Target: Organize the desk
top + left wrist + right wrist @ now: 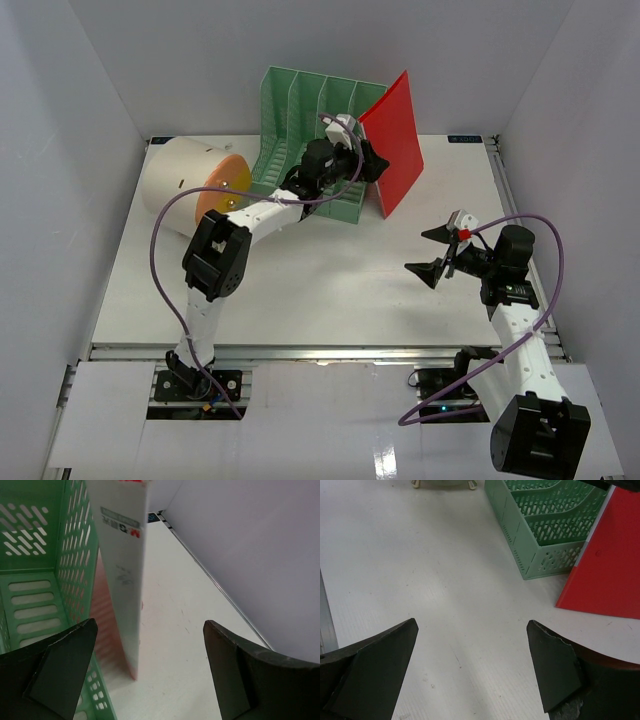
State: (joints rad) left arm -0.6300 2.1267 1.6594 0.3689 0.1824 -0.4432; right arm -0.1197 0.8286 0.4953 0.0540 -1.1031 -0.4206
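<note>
The desk (300,290), a rigid white tabletop, fills the floor of the scene; it is a fixed bearing surface, nothing to grasp. At 10 o'clock lies a beige cylinder (185,185). At 12 o'clock stands a green file rack (300,120). Against its right end, at 1 o'clock, leans a red folder (395,150): judged thin, light, smooth and apt to slip, best pinched at its near upright edge. The left gripper (365,160) straddles that edge, jaws wide, not touching. The right gripper (432,252), at 4 o'clock, gapes empty.
</note>
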